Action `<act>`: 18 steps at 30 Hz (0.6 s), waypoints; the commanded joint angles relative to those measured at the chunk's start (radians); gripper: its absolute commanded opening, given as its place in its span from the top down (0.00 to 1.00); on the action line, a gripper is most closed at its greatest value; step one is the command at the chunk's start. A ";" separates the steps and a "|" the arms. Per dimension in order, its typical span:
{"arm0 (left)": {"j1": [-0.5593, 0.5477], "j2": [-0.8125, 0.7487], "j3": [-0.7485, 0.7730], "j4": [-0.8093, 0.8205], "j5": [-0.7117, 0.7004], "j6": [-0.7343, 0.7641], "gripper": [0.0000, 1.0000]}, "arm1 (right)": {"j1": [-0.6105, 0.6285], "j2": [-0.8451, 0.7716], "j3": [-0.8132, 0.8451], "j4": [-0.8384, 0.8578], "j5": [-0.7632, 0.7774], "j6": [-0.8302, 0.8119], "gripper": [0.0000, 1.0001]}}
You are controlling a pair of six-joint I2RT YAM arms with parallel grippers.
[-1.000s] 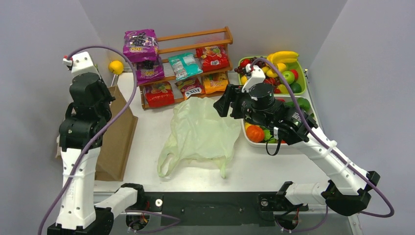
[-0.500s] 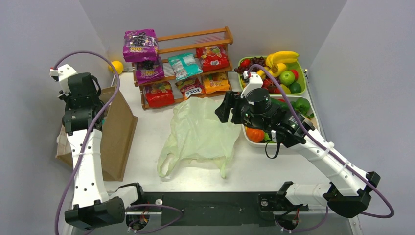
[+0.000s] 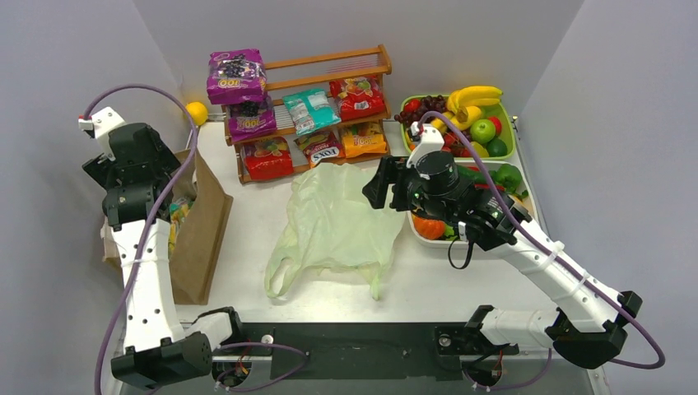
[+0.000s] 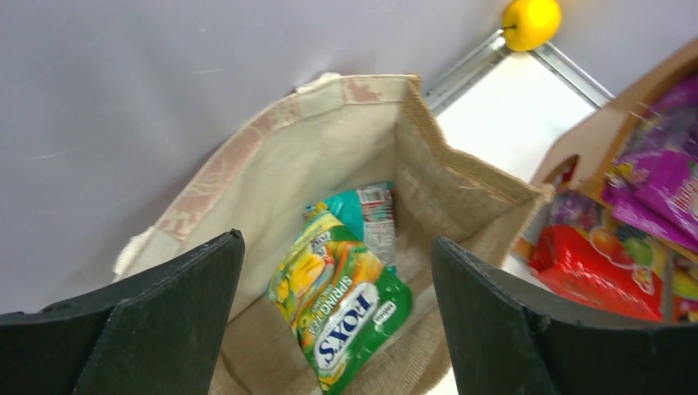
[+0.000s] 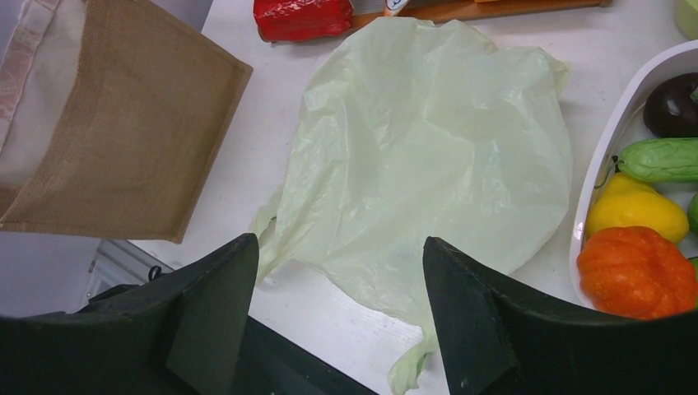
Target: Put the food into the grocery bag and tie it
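Pale green grocery bag point(image 5: 428, 156) lies flat right under the right gripper point(image 5: 339, 243), which is spread wide and empty, and the burlap bag point(image 4: 272, 164) sits below the left gripper point(image 4: 336, 247), also spread, with a FOX'S packet point(image 4: 346, 321) down inside.

White counter point(image 3: 247, 197), flat, matt. Centre: grocery bag point(image 3: 333, 218), spread limp, loop handles at its near edge. Left of the bag, apart: brown woven bag point(image 3: 202, 226). Just behind the bag: wooden rack point(image 3: 329, 59) stocked with snack packets point(image 3: 267, 156). Just right of the bag: white tray point(image 5: 621, 123) of toy vegetables point(image 5: 634, 271). Behind-right of the bag: green tray point(image 3: 510, 136) of toy fruit point(image 3: 473, 96).
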 commanded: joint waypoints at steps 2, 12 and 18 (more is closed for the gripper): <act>-0.089 -0.084 -0.019 0.078 0.095 0.028 0.18 | 0.000 -0.019 -0.020 0.001 0.035 -0.019 0.31; -0.388 -0.204 -0.169 0.091 0.345 0.118 0.21 | 0.012 -0.056 -0.131 -0.058 0.123 -0.010 0.32; -0.565 -0.261 -0.356 0.105 0.477 0.097 0.26 | 0.045 -0.070 -0.256 -0.046 0.157 0.046 0.32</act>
